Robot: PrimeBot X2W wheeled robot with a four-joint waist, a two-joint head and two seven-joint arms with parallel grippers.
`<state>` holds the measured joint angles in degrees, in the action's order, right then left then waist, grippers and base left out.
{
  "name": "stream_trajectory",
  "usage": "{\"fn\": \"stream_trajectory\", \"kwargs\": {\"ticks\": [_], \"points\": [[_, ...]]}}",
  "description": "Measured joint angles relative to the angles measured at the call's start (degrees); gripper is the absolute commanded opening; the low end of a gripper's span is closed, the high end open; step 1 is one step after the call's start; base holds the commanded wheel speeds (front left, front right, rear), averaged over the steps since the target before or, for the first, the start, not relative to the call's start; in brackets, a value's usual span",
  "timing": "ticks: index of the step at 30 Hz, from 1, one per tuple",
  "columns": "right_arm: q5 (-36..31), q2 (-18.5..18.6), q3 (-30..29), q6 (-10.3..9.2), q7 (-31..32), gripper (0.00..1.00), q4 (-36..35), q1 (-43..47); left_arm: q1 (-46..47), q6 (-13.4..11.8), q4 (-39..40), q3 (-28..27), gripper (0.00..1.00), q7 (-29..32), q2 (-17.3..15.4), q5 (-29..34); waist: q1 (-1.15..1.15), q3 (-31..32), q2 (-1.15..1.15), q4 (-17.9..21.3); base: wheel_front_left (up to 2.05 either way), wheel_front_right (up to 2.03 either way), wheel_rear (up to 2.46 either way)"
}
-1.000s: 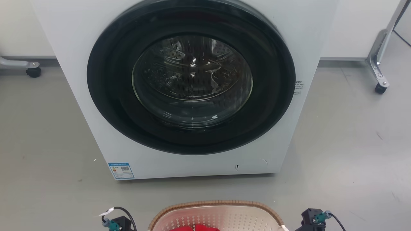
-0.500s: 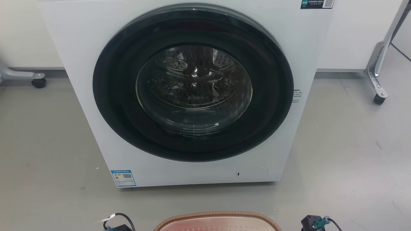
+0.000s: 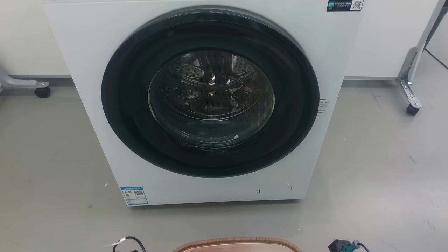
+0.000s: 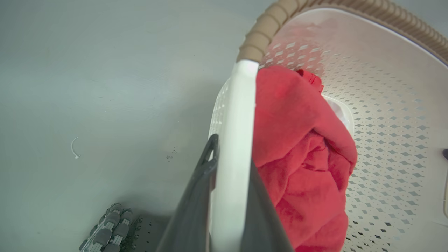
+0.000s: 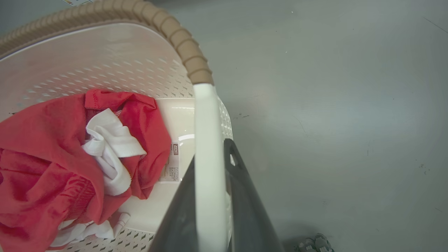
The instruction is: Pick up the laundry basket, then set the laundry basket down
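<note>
Both white handles [image 4: 236,115] of the laundry basket [image 4: 385,105] were pinched: one by the left end effector [image 4: 229,164], the other by the right end effector [image 5: 210,161]. Its brown rim showed at the bottom centre of the head frame, below the washer [image 3: 87,52], with red clothing [image 4: 301,147] inside.

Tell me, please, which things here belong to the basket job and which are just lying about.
Job: laundry basket; left gripper, right gripper, each clamped on a white side handle.

Lying about: red garment and white cloth in the basket; washing machine; wheeled metal frame.
</note>
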<state>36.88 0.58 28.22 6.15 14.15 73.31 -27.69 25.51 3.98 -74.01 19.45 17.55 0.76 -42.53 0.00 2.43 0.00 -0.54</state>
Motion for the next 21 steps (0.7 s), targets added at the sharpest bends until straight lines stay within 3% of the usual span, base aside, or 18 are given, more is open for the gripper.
{"fn": "stream_trajectory", "kwargs": {"ticks": [21], "points": [[1.5,0.0,0.8,-0.15,0.5,0.00,-0.1,0.0,-0.1,-0.8,0.0,0.9,0.00,0.3,0.0,-0.8,0.00,0.0,0.00,0.7,0.00,0.00,0.00]]}}
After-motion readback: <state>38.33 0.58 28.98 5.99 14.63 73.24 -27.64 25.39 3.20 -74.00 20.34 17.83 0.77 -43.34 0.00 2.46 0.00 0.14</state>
